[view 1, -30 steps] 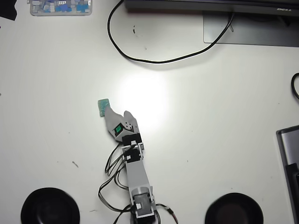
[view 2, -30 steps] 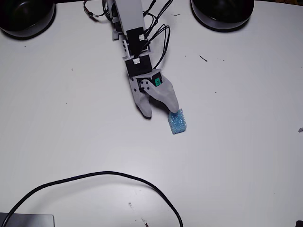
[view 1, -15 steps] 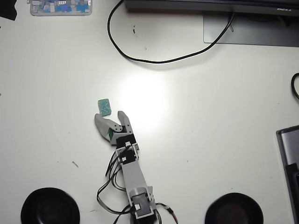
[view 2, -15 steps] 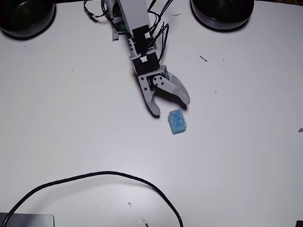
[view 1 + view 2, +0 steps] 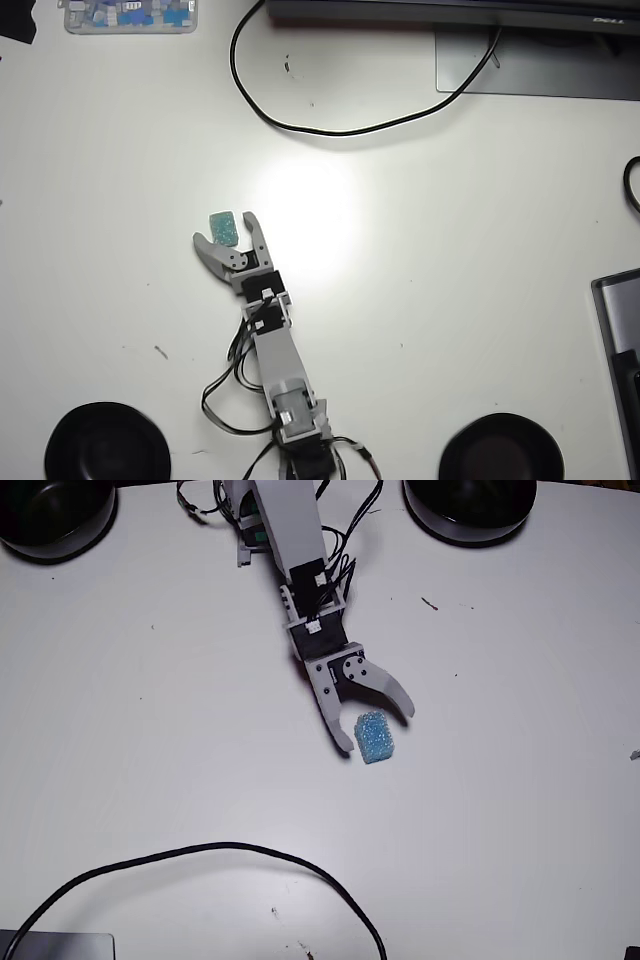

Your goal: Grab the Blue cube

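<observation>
1. A clear plastic tray at the overhead view's upper left held tiny blue and white pieces.
2. The small teal-blue, speckled, sponge-like Blue cube lay left of centre, between the grey gripper's spread, unclenched jaws.

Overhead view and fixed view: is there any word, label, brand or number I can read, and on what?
No text reads clearly in either view.
Dark monitor edge, top of the overhead view: a small pale mark at its right end, too blurred to read.
Clear plastic tray of blue and white pieces: any labels are too small to read.
</observation>
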Robot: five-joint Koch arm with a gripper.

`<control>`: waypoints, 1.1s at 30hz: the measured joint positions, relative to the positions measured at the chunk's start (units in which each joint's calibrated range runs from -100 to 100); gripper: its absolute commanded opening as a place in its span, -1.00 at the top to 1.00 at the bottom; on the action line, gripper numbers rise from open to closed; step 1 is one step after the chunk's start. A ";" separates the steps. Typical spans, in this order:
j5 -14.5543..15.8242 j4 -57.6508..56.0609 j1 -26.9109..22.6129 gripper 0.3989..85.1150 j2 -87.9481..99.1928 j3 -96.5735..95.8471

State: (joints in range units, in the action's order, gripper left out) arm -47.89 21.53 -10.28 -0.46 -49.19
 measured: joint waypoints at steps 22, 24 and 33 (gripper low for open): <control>-3.76 0.70 0.00 -0.04 -5.80 0.09; -3.81 0.70 -0.05 -0.10 -5.80 0.09; -3.81 0.70 -0.98 -0.08 -8.24 0.18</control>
State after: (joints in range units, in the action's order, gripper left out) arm -51.70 22.23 -11.26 -8.70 -49.01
